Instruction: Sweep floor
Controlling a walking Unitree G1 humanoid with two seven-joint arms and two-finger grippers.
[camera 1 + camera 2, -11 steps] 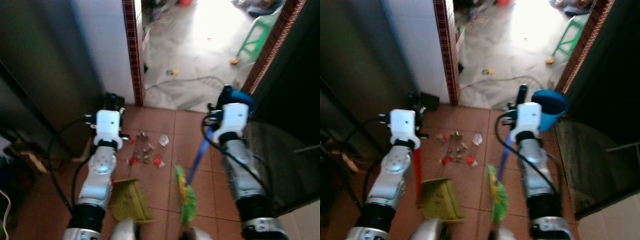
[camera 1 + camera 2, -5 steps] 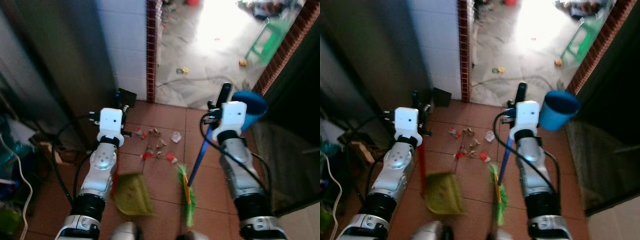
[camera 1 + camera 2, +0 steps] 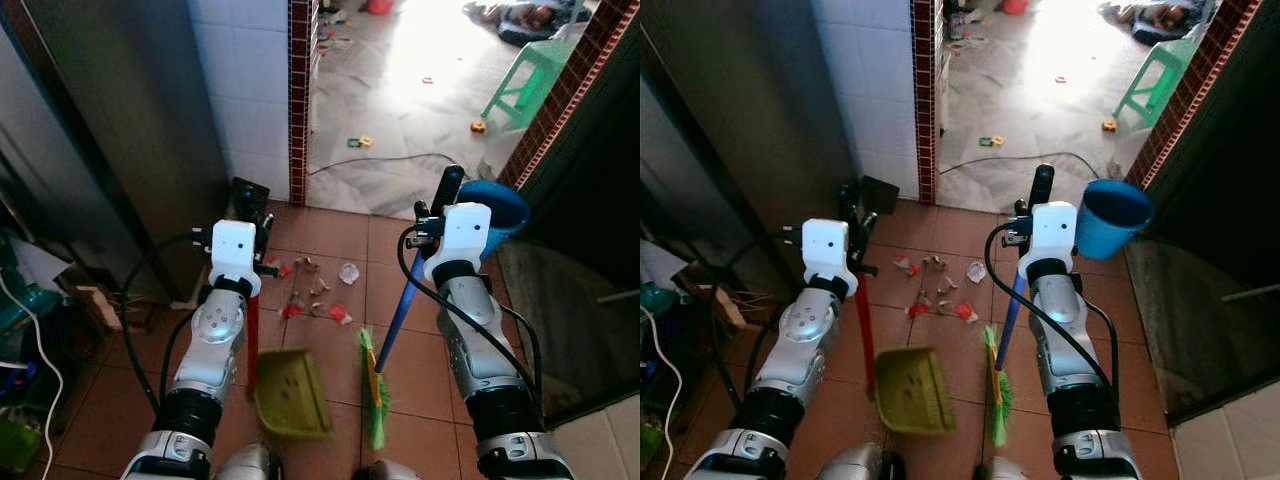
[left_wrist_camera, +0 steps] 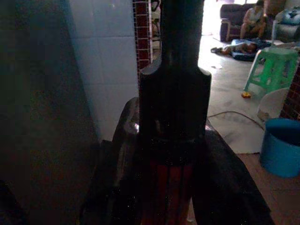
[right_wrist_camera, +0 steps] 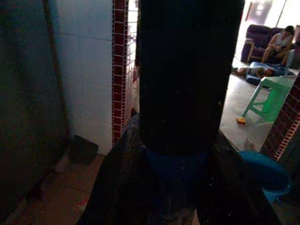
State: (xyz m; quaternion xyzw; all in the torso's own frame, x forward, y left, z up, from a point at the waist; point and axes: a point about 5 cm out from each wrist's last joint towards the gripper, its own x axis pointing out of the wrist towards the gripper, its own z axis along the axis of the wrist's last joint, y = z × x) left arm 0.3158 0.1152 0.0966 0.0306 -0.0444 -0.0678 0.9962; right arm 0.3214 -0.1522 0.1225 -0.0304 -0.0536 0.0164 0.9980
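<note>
A: Position check. Left hand (image 3: 853,215) is clamped round the red handle of the dustpan (image 3: 910,392); the wrist view shows the handle pinched between both fingers. The green pan hangs low over the tiled floor (image 3: 950,255), mouth facing right, near the robot's feet.

B: And the right?

A: Right hand (image 3: 1040,190) is pinched on the blue handle of the broom (image 3: 998,385). Handle slants down and left; the green bristles sit at floor level just beside the pan, on its right.

B: Where's the dirt?

A: Litter (image 3: 935,290), red and pale scraps, lies scattered on the terracotta tiles ahead of both tools, between the two arms. One crumpled white scrap (image 3: 977,272) sits a little to the right of the rest. Blue bucket (image 3: 1112,218) stands beyond the right hand, by the doorway.

B: So the step in hand?

A: My judgement: gather the scraps. Bristles are on the near side of the pile, so the broom should reach past it, land beyond the farthest scrap, then draw back toward the pan.

B: Anything to watch?

A: Set the pan's lip flat on the tile first, or scraps slide under. Short strokes; light paper scatters. Take in the white scrap too. Keep the broom handle off the bucket.
</note>
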